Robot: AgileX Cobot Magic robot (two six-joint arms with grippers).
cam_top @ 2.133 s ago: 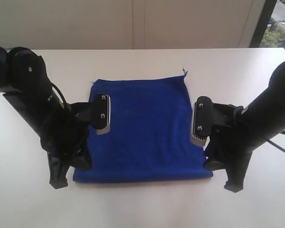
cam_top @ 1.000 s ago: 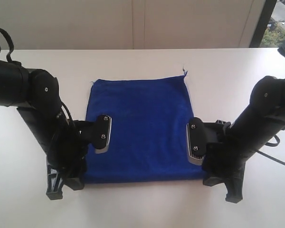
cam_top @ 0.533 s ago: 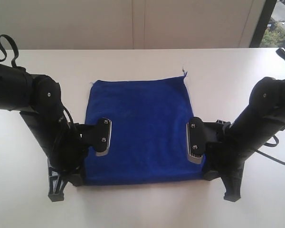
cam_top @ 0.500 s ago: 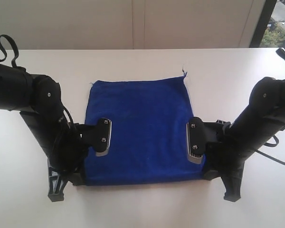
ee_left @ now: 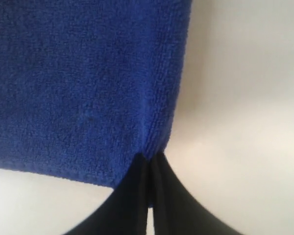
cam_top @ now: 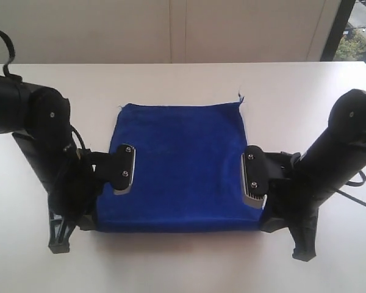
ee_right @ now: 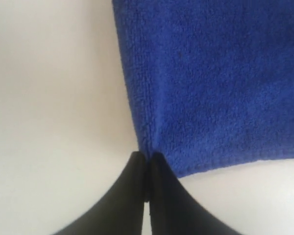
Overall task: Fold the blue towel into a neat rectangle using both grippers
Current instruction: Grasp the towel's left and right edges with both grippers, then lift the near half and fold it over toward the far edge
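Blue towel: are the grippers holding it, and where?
Yes. The left gripper pinches the blue towel at its near left corner, the right gripper at its near right corner.

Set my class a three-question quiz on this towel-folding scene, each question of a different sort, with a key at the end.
1. True or false: the blue towel lies crumpled in a heap on the table.
2. What do the left jaws hold? A) nothing B) the towel's edge at a corner C) a cup
3. Short answer: how many pairs of jaws are shut on the towel?
Key: 1 false, it lies spread flat; 2 B; 3 two.
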